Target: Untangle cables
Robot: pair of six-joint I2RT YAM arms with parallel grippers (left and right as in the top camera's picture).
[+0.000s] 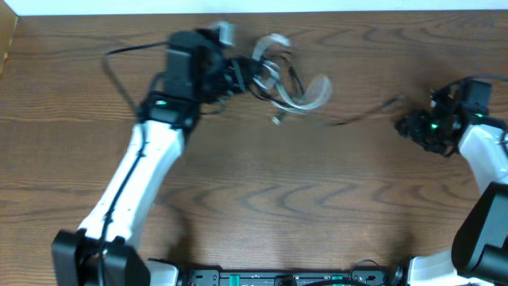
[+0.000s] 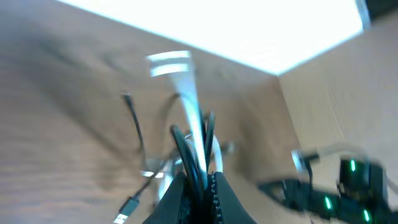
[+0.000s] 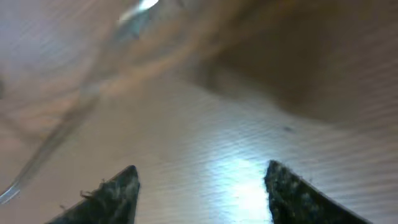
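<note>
Left end effector (image 2: 200,184) clamps cables (image 1: 290,84), seemingly above table (image 1: 270,191).

Robot lab: wood-grain table (image 1: 278,199), two arms (image 1: 135,171)

Overhead down, left wrist close — cables (image 1: 279,83) shared

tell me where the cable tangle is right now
In the overhead view the cable tangle is near the far edge of the table, about mid-width, its left end pinched in the left pincer; the open right pincer is well off to its right.
</note>
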